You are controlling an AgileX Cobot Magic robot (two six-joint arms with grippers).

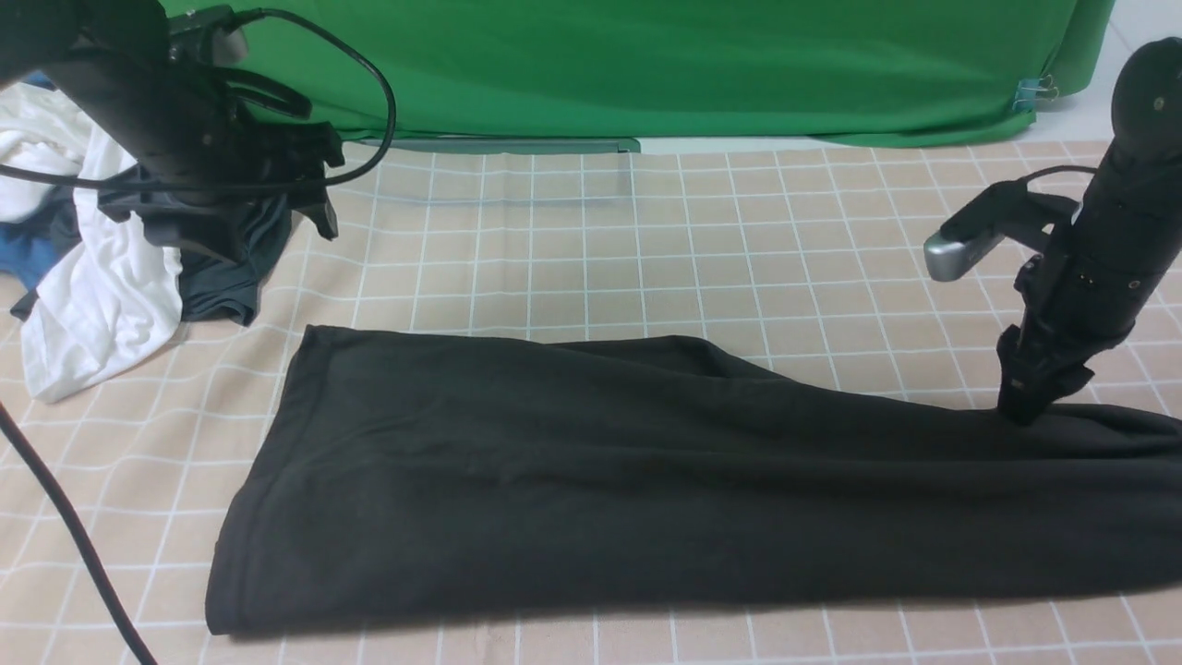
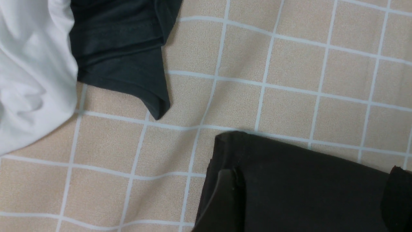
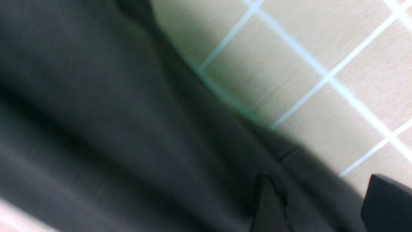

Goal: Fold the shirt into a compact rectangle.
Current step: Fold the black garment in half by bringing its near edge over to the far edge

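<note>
Large black cotton T-shirt (image 1: 600, 471) lies as a long flat band, near centre to right, on beige white-gridded tablecloth (image 1: 591, 240). Right gripper (image 1: 1027, 411), jaws apart, rests on its far edge. Left gripper (image 2: 310, 196), jaws wide and empty, hangs far left by crumpled white garment (image 1: 92, 296) and dark grey garment (image 1: 231, 268). Green fabric backdrop (image 1: 646, 65) behind.

No words, numbers or signs to read anywhere. Just plain black cloth on the shirt (image 1: 646, 462), with no print or label showing.
</note>
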